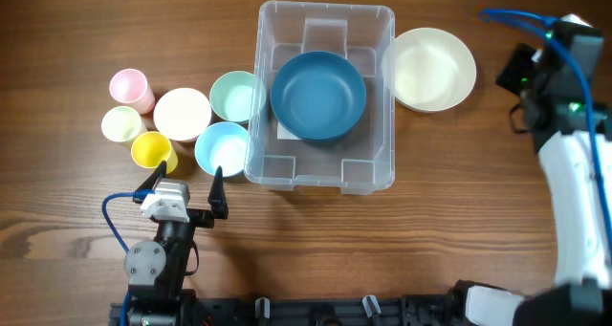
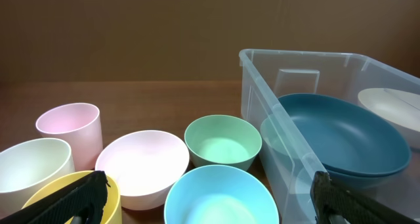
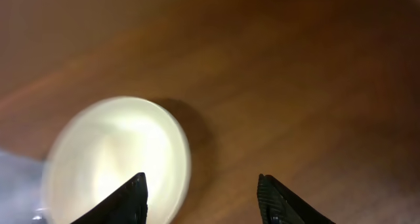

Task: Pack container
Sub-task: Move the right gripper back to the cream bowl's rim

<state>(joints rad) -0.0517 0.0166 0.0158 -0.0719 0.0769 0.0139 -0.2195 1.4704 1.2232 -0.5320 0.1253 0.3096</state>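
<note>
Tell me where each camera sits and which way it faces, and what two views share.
Overhead: above the table, looking straight down on the container, left gripper and right arm.
Left wrist: low, facing level past the pink cup toward the container; own fingers in bottom corners.
Right wrist: angled down at the table and blurred cream bowl; own fingers at bottom.
Shared: overhead and left wrist both show the dark blue bowl inside the container.

Large clear colourless plastic container (image 1: 325, 12), rectangular with rounded corners and moulded ridges, upright, open-topped, long sides running away from the robot, standing on the wooden table (image 1: 449, 221) near the middle of its far edge, a dark blue bowl (image 1: 318, 95) resting on its floor
</note>
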